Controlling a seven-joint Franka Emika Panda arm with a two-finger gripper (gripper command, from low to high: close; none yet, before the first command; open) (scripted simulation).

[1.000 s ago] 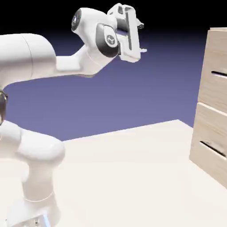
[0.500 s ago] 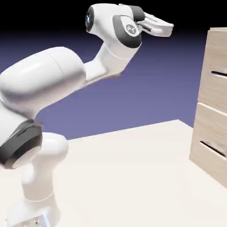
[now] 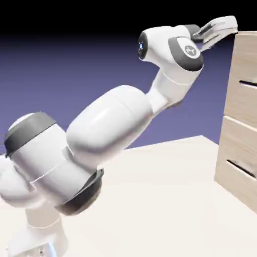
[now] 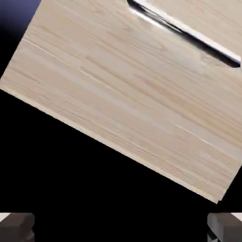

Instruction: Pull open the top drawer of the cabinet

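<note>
The cabinet (image 3: 244, 50) of pale wood grain stands at the exterior view's right edge. Its top drawer (image 3: 245, 103) has a dark slot handle (image 3: 248, 84). My gripper (image 3: 232, 23) is high up beside the cabinet's top corner, above the handle and apart from it. In the hand view the top drawer (image 4: 118, 90) fills the upper part, tilted, with its dark shiny handle (image 4: 184, 32) at the upper right. My gripper (image 4: 121, 229) is open, its two grey fingertips (image 4: 16, 226) wide apart at the bottom corners with nothing between them.
Below the top drawer sits a like drawer (image 3: 236, 150) with its own slot handle (image 3: 241, 168). The cream table (image 3: 160, 201) runs from the arm's base to the cabinet's foot. My stretched arm (image 3: 110, 130) spans the picture's middle.
The arm has swung and stretched to the right; the hand went from the upper middle of the picture to the cabinet's top corner and turned toward the drawer front.
</note>
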